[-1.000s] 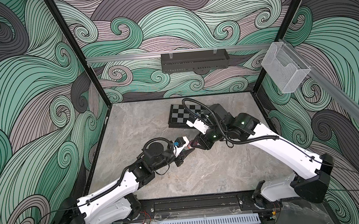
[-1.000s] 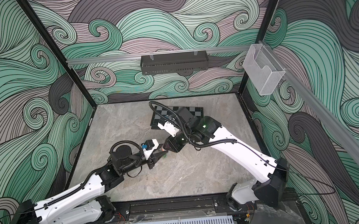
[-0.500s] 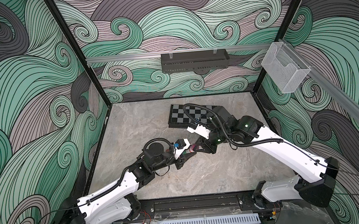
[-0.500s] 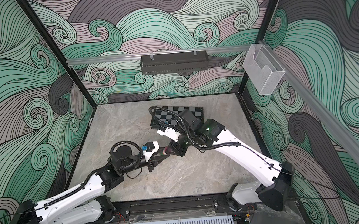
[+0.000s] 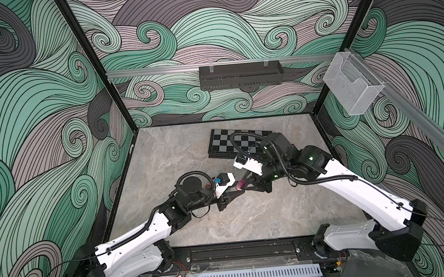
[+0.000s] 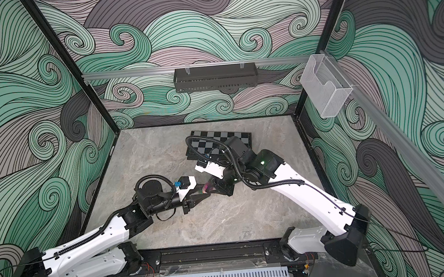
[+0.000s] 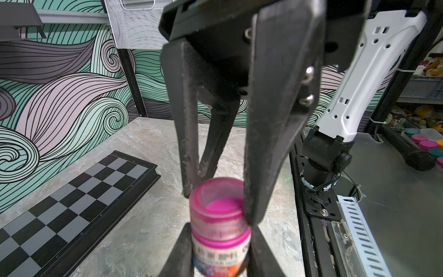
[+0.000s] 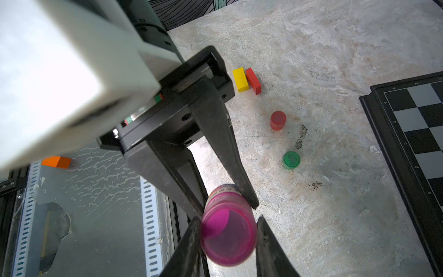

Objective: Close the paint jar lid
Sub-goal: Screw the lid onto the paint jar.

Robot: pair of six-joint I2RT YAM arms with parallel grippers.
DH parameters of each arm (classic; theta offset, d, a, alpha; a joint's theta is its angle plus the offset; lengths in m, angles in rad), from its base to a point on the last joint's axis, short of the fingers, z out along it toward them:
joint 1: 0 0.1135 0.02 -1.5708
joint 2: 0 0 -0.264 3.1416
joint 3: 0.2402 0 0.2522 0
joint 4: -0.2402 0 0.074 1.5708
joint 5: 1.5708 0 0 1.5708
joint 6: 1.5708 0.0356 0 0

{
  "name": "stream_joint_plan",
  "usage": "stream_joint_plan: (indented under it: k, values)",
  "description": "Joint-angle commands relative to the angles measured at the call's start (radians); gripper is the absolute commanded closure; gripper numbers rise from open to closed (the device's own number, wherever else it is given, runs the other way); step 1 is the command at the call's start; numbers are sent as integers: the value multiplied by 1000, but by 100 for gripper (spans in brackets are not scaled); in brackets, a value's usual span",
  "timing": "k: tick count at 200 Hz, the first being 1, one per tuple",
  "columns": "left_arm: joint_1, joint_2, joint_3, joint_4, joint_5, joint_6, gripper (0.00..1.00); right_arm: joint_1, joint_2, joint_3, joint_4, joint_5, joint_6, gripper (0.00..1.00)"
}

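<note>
Although a printed label [image 7: 218, 256] wrapped the paint jar [image 7: 219, 225], its characters were too blurred to read (a white band above a many-coloured one was all that showed). The chessboard [image 8: 412, 134] carried small digits along one border and small letters along another. The left tool [image 7: 220, 227] was clenched on the jar's labelled body and the right tool [image 8: 229, 218] was clamped around the magenta lid [image 8: 227, 237], so the jar hung between them, clear of the surface, over the middle of the tabletop [image 5: 250, 224]. The tabletop was grey veined marble, scuffed with dark specks near a green cap [image 8: 291, 160]. A red round pot [image 8: 278, 120] stood near the cap, and a yellow block [image 8: 240, 79] lay touching a red block [image 8: 253, 80], side by side. Walls [image 5: 35, 119] of swirling green, mauve and grey waves closed the left, far and right edges; a black rack [image 5: 240, 75] hung on the far wall's rail [image 5: 154, 70] and a pale holder [image 5: 353, 86] on the right wall's. The chessboard lay by the far edge, right of middle, partly under the right arm [image 5: 357, 187]. Bare marble spread along the near edge and toward the far-left corner.
</note>
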Motion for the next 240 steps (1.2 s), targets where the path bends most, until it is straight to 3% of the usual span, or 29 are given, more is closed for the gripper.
stream_joint_plan:
  k: [1, 11, 20, 25, 67, 102, 121, 173, 214, 240]
  values:
    - [-7, -10, 17, 50, 3, -9, 99, 23, 0, -12, 102, -141, -51, 69]
    - [-6, -16, 13, 51, -22, -5, 99, 20, 1, -13, 107, -139, -33, 60]
    - [-7, -19, 10, 50, -46, 2, 99, 20, 3, -6, 110, -130, -7, 43]
    - [-7, -23, 9, 49, -59, 6, 99, 19, 5, -1, 111, -124, 11, 39]
    - [-7, -39, 5, 22, -163, 53, 99, 3, -17, 61, 118, 17, 254, 25]
    - [-7, -47, 11, -23, -222, 117, 99, -69, -35, 86, 61, 122, 569, 29]
    - [-7, -44, 14, -33, -239, 140, 99, -65, -7, 123, 2, 138, 644, 30]
    - [-7, -20, 44, -75, -245, 179, 99, -13, 80, 170, -36, 251, 690, 32]
    - [-7, -14, 46, -76, -250, 193, 99, 20, 142, 191, -35, 257, 705, 32]
    - [-7, -12, 47, -76, -253, 197, 99, 38, 168, 200, -35, 258, 709, 37]
